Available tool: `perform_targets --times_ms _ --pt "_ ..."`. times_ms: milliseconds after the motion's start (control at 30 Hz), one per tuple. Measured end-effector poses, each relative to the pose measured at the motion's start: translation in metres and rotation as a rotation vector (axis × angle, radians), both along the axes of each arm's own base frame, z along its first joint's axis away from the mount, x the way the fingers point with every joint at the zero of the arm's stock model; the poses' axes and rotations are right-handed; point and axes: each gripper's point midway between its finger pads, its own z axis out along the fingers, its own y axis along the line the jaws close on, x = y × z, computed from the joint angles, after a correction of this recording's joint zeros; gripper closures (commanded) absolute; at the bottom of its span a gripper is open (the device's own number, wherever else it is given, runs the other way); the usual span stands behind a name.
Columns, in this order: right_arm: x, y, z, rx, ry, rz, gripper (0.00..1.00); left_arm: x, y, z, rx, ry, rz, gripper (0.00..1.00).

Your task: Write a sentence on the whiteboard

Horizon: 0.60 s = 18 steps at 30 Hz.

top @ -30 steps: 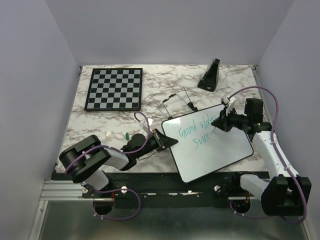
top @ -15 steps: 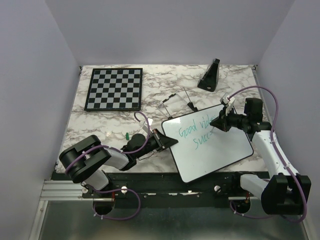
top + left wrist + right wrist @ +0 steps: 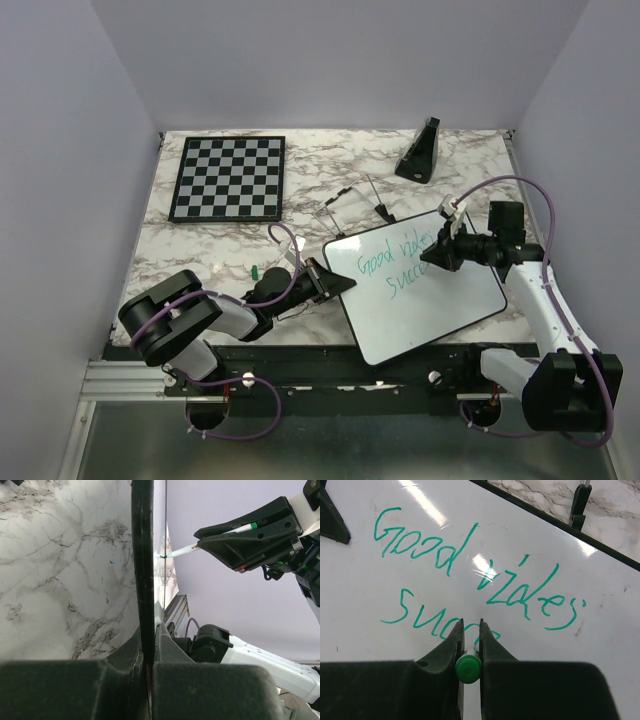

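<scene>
The whiteboard (image 3: 440, 305) lies tilted on the table's near right. The sentence (image 3: 395, 262) so reads "Good vides" with "Succe" below it in green (image 3: 470, 575). My left gripper (image 3: 335, 283) is shut on the whiteboard's black rim (image 3: 142, 580) at its left corner, the jaws (image 3: 149, 650) pinching the edge. My right gripper (image 3: 432, 253) is shut on a green-capped marker (image 3: 468, 669), which points down at the second line. In the left wrist view the marker (image 3: 182, 551) has its tip touching the board face. The stroke under the right fingers is hidden.
A black-and-white chessboard (image 3: 228, 178) lies at the back left. A black wedge-shaped stand (image 3: 420, 150) sits at the back right. Thin black legs (image 3: 350, 200) lie just behind the whiteboard. A small green cap (image 3: 256, 271) rests beside the left arm.
My right gripper has shifted slightly with the marker along the second line of writing. The left gripper and the whiteboard have stayed put.
</scene>
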Motion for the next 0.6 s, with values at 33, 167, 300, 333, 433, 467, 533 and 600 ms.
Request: perform_targets --times_ms 33,167,300,333,433,467,533,600 --pt "-0.001 0.0 -0.001 -0.003 0.003 0.001 0.99 0.0 0.0 0.0 0.0 0.0 0.0 1.0" --pt "-0.003 -0.003 -0.003 -0.016 0.016 -0.007 0.99 0.0 0.0 0.0 0.0 0.001 0.0 1.0" --pt "-0.001 -0.008 -0.003 -0.035 0.018 -0.041 0.99 0.0 0.0 0.0 0.0 0.001 0.0 1.0" --pt "0.0 -0.01 -0.003 -0.04 0.016 -0.052 0.99 0.0 0.0 0.0 0.0 -0.001 0.0 1.0" --pt "0.004 -0.014 0.002 -0.044 -0.001 -0.086 0.99 0.0 0.0 0.0 0.0 -0.003 0.0 1.0" --pt "0.005 -0.015 0.004 -0.043 -0.01 -0.095 0.99 0.0 0.0 0.0 0.0 -0.003 0.0 1.0" --pt "0.008 -0.015 0.009 -0.037 -0.025 -0.109 0.99 0.0 0.0 0.0 0.0 -0.004 0.0 1.0" --pt "0.011 -0.016 0.011 -0.035 -0.038 -0.12 0.99 0.0 0.0 0.0 0.0 -0.004 0.0 1.0"
